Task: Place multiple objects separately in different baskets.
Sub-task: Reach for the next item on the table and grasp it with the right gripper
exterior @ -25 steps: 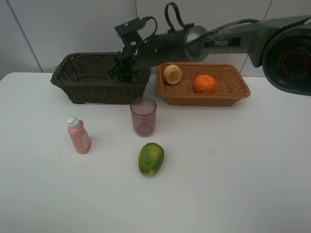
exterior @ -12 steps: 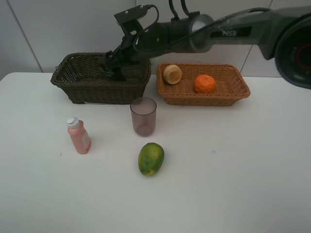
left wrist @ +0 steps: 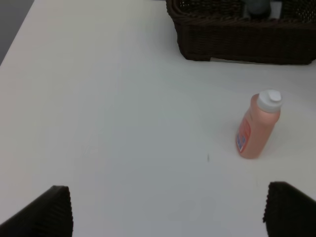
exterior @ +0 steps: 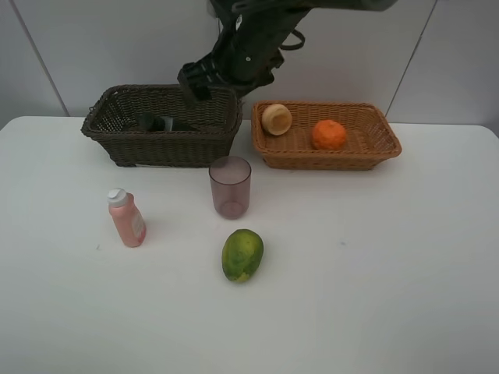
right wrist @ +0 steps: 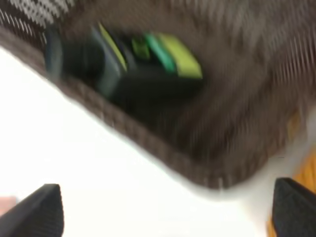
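The dark pump bottle [exterior: 160,122] lies on its side inside the dark brown basket [exterior: 117,132]. My right gripper [exterior: 196,81] hovers open above that basket's right end and holds nothing. In the blurred right wrist view, the bottle [right wrist: 133,64] lies well beyond the spread fingers [right wrist: 39,210]. The light tan basket [exterior: 374,152] holds the golden-tan round bun [exterior: 276,118] and the orange [exterior: 328,134]. On the table stand the purplish cup [exterior: 230,186] and the pink bottle [exterior: 126,218], and the mango [exterior: 242,254] lies there. My left gripper [left wrist: 168,217] is open, with the pink bottle [left wrist: 259,126] ahead of it.
The two baskets sit side by side at the back of the white table [exterior: 390,273], close to the wall. The dark basket's corner [left wrist: 237,34] shows in the left wrist view. The right arm [exterior: 257,39] reaches down from the top of the exterior view.
My right gripper opened and let go of the dark pump bottle, which now lies in the dark basket. The arm then rose out of the basket.
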